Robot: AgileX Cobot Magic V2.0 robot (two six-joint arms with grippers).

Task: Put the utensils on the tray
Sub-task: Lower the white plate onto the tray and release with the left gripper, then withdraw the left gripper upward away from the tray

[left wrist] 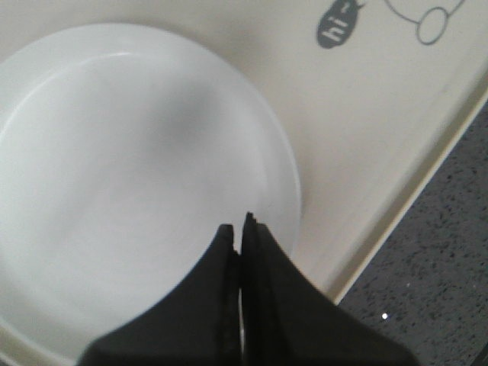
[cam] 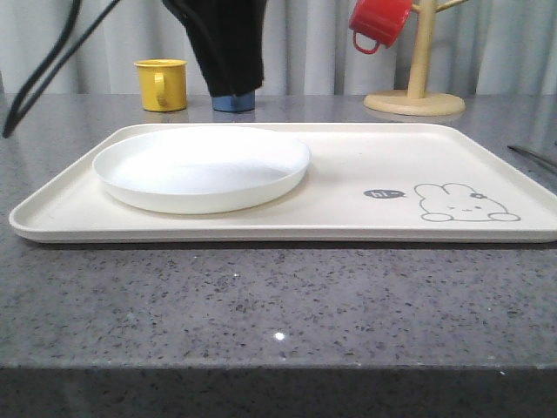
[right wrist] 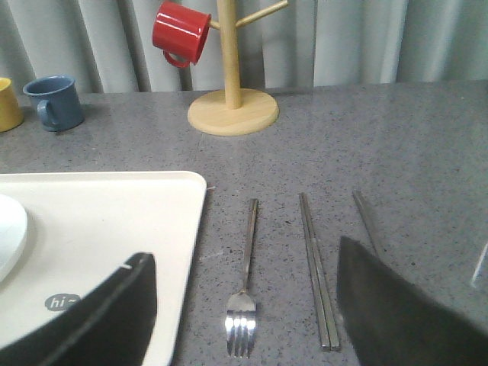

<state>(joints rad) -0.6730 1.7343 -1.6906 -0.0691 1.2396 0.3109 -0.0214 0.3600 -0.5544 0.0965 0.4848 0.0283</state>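
The white plate lies on the left half of the cream tray. My left gripper hovers over the plate near its rim, jaws shut with nothing between them. On the grey counter to the right of the tray lie the fork, the pair of chopsticks and a thin steel handle, probably the spoon, its bowl hidden behind one finger. My right gripper stands open over the fork, above the counter, one finger over the tray's edge.
At the back stand a wooden mug stand with a red mug hung on it, a yellow mug and a blue mug half hidden behind my left arm. The counter's front edge runs below the tray.
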